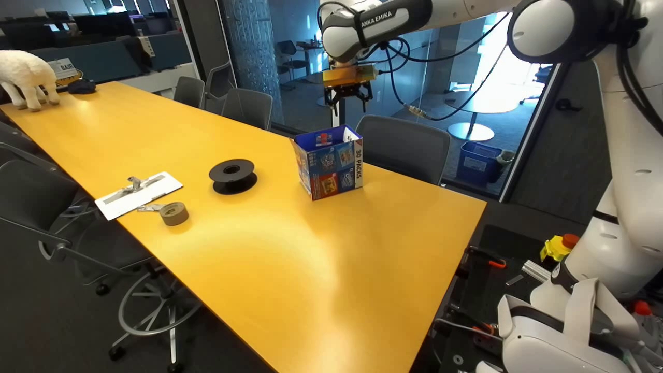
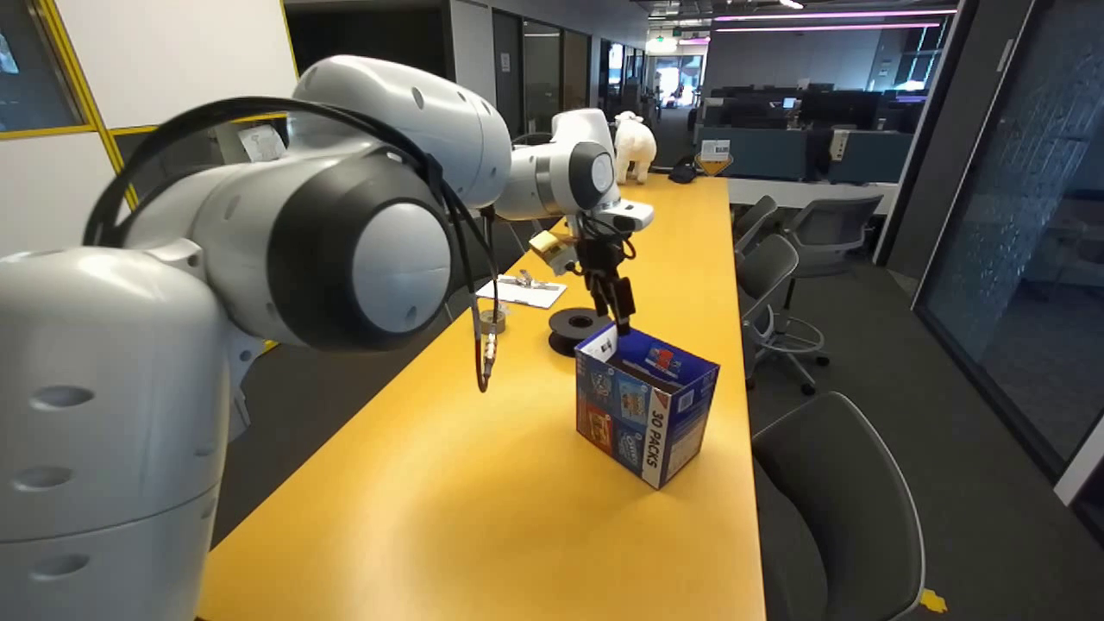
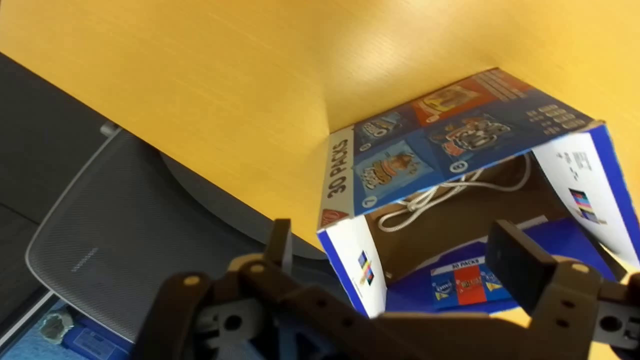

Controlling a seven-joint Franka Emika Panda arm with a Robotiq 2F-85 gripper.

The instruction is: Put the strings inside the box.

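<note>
Spread wide and holding nothing, the gripper (image 1: 350, 105) hangs above the box (image 1: 334, 168), apart from its rim. In the wrist view the white strings (image 3: 419, 204) lie looped inside the box, which stands upright and open-topped close to the long edge on the side of the glass wall (image 1: 254, 52), toward the corner nearest the arm's base (image 1: 601, 259). A narrow strip of tabletop (image 1: 290, 269) separates it from that edge, a chair (image 1: 404, 153) just beyond. Broader tabletop runs to the opposite long edge and the short edge by the base. Farther along, a black spool (image 1: 233, 177) sits mid-width, a tape roll (image 1: 175, 215) near the opposite long edge, and a white clipboard (image 1: 142, 197) reaches it.
</note>
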